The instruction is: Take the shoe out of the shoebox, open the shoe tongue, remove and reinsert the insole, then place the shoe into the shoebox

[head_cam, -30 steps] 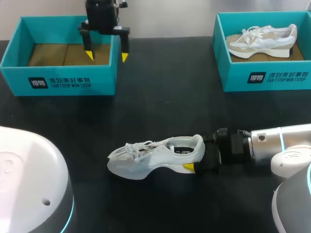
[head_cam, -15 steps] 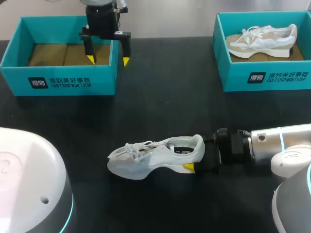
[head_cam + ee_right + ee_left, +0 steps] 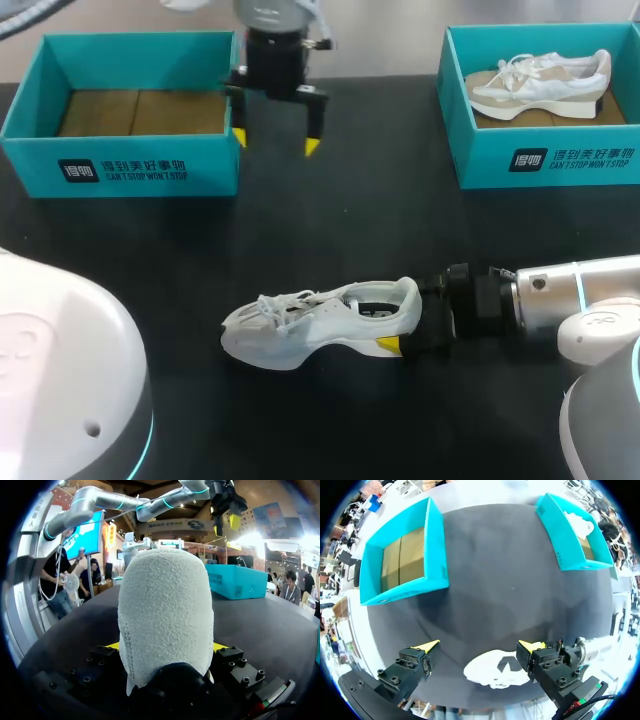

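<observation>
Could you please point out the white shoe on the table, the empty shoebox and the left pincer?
white shoe (image 3: 310, 328): head view, its side panel.
empty shoebox (image 3: 210, 172): head view, its front wall.
left pincer (image 3: 275, 142): head view, midway between its yellow tips.

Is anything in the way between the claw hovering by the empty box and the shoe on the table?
Nothing visible. Only bare table lies between the open left gripper and the shoe. The empty shoebox sits off to one side, and the right gripper holds the shoe's heel.
</observation>
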`<control>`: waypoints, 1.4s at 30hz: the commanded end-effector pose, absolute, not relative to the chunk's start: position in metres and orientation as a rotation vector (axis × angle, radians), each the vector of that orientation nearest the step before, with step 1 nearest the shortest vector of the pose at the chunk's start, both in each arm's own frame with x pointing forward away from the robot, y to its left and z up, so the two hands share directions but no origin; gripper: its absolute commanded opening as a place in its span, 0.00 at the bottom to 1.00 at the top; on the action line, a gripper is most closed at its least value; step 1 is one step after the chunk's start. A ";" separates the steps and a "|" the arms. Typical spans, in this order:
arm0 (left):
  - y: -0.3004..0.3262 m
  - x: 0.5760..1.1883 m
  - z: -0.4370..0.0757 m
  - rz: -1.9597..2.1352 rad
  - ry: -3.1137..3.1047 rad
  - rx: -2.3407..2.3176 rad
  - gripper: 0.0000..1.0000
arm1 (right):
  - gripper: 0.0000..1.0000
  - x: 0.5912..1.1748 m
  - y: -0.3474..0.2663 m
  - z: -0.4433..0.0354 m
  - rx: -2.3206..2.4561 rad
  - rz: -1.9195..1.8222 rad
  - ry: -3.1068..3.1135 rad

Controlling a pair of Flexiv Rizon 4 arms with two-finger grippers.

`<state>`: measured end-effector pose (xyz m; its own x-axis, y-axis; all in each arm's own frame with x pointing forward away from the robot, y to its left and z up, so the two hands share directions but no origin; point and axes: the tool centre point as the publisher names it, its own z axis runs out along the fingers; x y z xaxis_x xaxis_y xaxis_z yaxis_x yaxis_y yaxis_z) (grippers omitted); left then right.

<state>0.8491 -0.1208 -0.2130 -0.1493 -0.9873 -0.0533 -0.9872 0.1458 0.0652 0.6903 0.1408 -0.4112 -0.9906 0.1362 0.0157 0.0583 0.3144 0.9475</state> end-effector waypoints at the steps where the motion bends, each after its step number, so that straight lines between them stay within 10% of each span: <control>1: -0.138 0.854 -0.214 -0.173 -2.374 2.022 1.00 | 0.00 0.690 0.141 -0.410 0.187 1.787 2.495; 42: -0.161 0.754 -0.222 -0.039 -2.235 2.252 1.00 | 0.00 0.690 0.141 -0.410 0.187 1.787 2.495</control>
<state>0.7652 -0.1707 -0.2215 0.0048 -0.9963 -0.0859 -0.9988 -0.0090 0.0489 0.6901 0.1403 -0.4110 -0.9906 0.1362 0.0156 0.0582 0.3149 0.9473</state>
